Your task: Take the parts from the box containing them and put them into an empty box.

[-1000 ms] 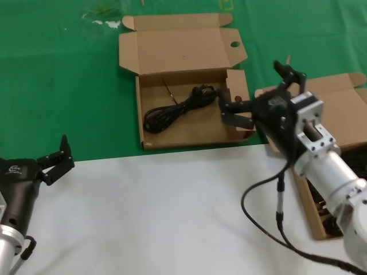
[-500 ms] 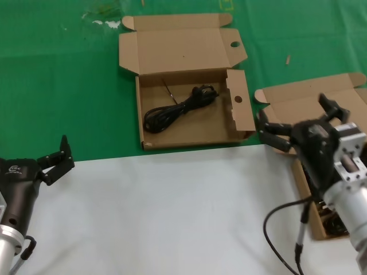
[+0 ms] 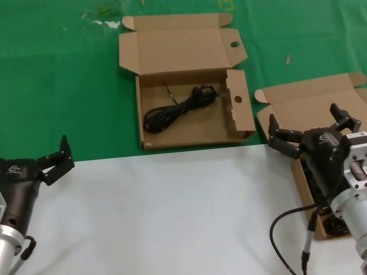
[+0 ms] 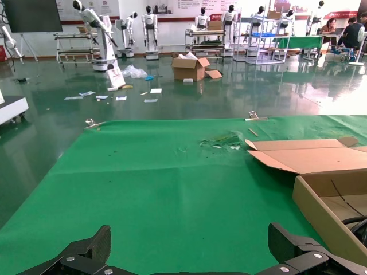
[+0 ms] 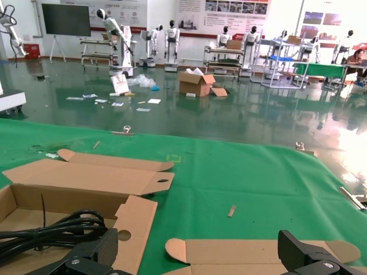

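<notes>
The box with round-holed flaps (image 3: pixel 150 142) lies open at the centre of the green cloth, with one black coiled cable (image 3: pixel 178 110) inside it. My right gripper (image 3: pixel 309 127) is open and empty, hovering over the plain-lidded box (image 3: pixel 304 100) at the right. Dark cables (image 3: pixel 334 224) show in that box, mostly hidden by my right arm. The right wrist view shows the holed flap (image 5: pixel 133 222) and the plain lid (image 5: pixel 258 252) between the open fingers of my gripper (image 5: pixel 200 252), with the cable to the left. My left gripper (image 3: pixel 57 159) rests open at the near left.
White table surface (image 3: pixel 172 217) fills the foreground; the green cloth (image 3: pixel 57 69) lies beyond it. A small stick (image 3: pixel 288 59) and white scraps (image 3: pixel 106 23) lie on the cloth. My right arm's grey-black cable (image 3: pixel 287 223) loops over the table.
My right gripper has swung from the holed box's right wall back to the right, over the plain-lidded box, staying open and empty. The left arm has not moved.
</notes>
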You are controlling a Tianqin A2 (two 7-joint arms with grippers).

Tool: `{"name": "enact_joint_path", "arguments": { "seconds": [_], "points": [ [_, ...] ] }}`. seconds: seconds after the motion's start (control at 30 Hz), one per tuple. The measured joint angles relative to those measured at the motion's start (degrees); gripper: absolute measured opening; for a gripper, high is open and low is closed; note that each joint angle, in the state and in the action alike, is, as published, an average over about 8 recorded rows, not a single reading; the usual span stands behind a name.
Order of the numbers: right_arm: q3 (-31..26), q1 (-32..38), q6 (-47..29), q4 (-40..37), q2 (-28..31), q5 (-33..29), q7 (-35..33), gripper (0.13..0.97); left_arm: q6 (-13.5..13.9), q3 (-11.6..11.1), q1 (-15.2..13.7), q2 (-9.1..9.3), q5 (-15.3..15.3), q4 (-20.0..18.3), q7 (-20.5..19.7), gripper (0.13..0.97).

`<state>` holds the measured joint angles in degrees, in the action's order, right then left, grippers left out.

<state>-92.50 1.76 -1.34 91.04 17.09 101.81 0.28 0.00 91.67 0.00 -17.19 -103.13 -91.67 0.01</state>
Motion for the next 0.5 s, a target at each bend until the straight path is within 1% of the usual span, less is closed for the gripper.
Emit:
{"name": "enact_joint_path", "arguments": {
  "seconds": [0.5],
  "points": [
    [0.00, 0.00, 0.00, 0.00, 0.00, 0.00, 0.00, 0.966, 0.00, 0.00, 0.00, 0.00, 0.00, 0.00, -0.01, 0.966]
  ]
}}
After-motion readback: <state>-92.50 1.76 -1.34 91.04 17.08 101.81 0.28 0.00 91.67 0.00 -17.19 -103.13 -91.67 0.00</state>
